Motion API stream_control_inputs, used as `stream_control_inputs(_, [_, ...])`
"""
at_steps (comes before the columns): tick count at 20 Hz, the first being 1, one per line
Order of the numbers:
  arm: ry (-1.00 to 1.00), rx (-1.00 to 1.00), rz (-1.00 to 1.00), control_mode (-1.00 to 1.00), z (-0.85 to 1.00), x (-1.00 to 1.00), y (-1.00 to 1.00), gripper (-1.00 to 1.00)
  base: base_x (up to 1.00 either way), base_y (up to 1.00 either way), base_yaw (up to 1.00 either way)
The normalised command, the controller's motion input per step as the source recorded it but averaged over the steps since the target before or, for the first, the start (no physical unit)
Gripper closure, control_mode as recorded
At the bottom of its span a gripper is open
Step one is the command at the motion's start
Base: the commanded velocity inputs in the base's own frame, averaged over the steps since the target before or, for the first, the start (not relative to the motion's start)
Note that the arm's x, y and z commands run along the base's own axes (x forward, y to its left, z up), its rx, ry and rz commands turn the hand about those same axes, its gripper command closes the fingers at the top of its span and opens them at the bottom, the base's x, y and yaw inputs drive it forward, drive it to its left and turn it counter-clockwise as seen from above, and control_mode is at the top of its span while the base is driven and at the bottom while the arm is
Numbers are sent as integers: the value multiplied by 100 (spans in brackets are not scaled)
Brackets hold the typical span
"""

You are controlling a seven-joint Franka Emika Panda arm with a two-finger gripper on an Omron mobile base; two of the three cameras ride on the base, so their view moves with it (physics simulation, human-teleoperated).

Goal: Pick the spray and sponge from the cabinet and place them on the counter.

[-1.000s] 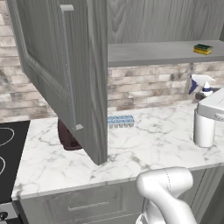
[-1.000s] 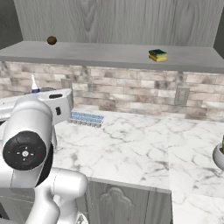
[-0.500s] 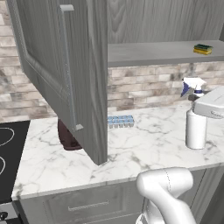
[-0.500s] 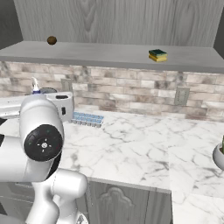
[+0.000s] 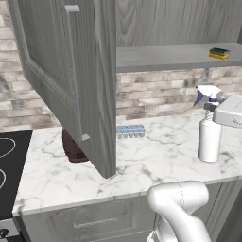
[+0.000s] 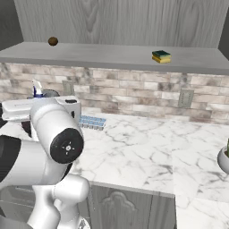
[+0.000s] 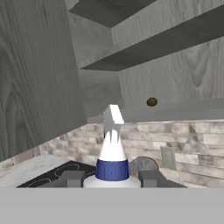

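The spray (image 5: pixel 208 139), a translucent white bottle with a blue nozzle tip, stands upright at the right end of the counter (image 5: pixel 156 163). My gripper (image 5: pixel 213 109) is shut on its neck. I cannot tell whether its base touches the marble. In the hand view the spray head (image 7: pixel 112 146) rises between my fingertips (image 7: pixel 72 178). The spray's tip (image 6: pixel 37 87) peeks over my arm in the right base view. The yellow and green sponge (image 5: pixel 219 53) (image 6: pixel 161 57) lies on the shelf of the cabinet (image 5: pixel 160 56), whose door (image 5: pixel 71 80) hangs open.
A pale blue ice-cube tray (image 5: pixel 130 131) (image 6: pixel 92 121) lies by the brick wall. A dark red object (image 5: pixel 73 146) sits under the open door. The black stovetop (image 5: pixel 9 165) is at the left. A small brown ball (image 6: pixel 53 41) rests on the shelf.
The spray, held in my gripper, has moved a little to the left and slightly down toward the counter. The sponge has not moved.
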Motion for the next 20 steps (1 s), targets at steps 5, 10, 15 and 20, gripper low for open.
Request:
stream_control_inputs(5, [-1,1,6,-100,-26,11,21,100,0,0,0])
stream_control_inputs(10, [-9,1,1,-100,-33,8,6,100,0,0,0])
stream_control_inputs(15, [-19,6,0,-100,-36,0,1,100,0,0,0])
stream_control_inputs(20, [-17,10,-5,-100,-40,8,11,100,0,0,0])
